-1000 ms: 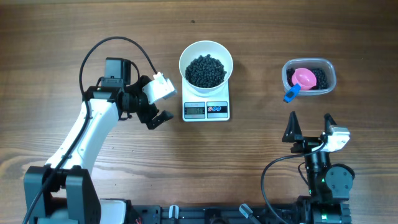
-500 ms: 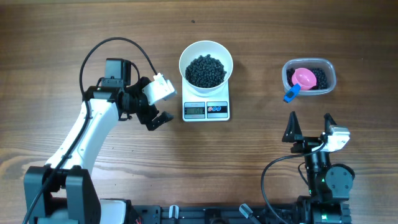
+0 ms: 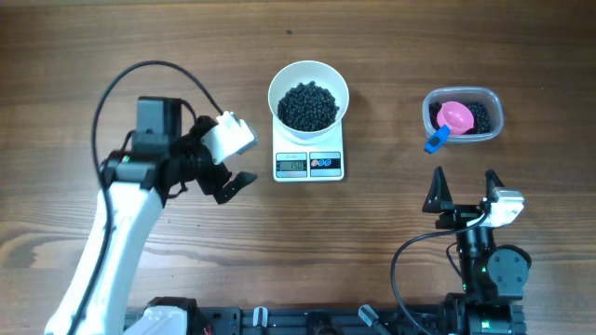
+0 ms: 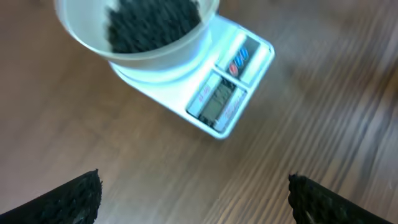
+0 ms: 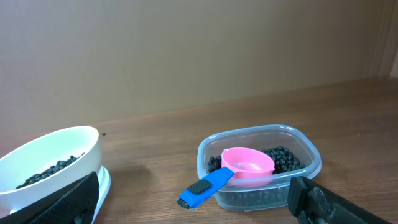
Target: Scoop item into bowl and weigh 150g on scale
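Two arms, both pincers spread wide and empty

- Left gripper [image 4: 193, 186]: to the left of the scale [image 3: 308, 165], apart from it, fingers pointing toward its display edge; bare wood between
- Right gripper [image 3: 464, 177]: raised at the near edge of the table [image 3: 391, 56], facing up the table
- Bowl [image 3: 274, 93]: seated on the scale, carrying a dark heap of beads [image 3: 308, 105]; display digits too small to read, so whether the weight is met cannot be told
- Tub [image 3: 494, 116]: almost straight ahead of the right gripper, well apart from the scale, with plenty of beads left inside
- Scoop [image 3: 453, 116]: pink cup in the tub, blue handle [image 3: 436, 140] slanting over the near-left rim toward the right gripper

Judgement: any further scooping falls to the right arm, which is nearer; open wood lies before the handle, and a grip across its slanted axis looks workable
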